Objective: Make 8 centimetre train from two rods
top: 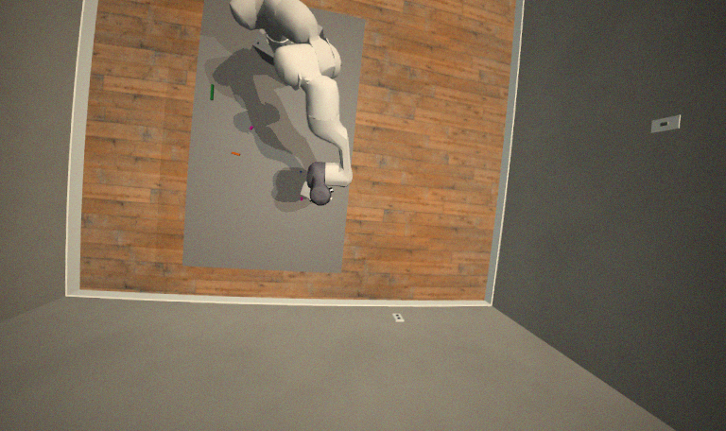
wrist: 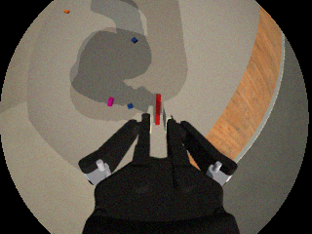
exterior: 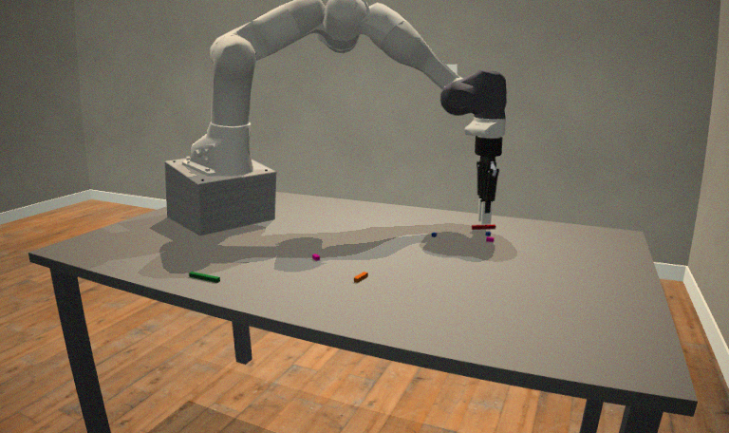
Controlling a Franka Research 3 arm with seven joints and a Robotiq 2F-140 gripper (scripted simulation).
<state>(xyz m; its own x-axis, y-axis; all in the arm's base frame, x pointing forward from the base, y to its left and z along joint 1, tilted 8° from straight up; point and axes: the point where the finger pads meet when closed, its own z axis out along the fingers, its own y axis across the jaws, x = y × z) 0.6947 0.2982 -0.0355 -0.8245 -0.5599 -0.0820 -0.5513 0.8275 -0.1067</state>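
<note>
A red rod lies flat under my gripper. The gripper's fingers are slightly apart, with a gap on either side of the rod in the wrist view. The tips appear just above it, and nothing is held. A blue rod lies beside the red rod, apart from it. A magenta rod lies beyond that blue rod. A second blue rod lies farther towards the arm's base. The hand hides the red rod in the top view.
A second magenta rod, an orange rod and a green rod lie well away on the table. The table's far edge is near the gripper.
</note>
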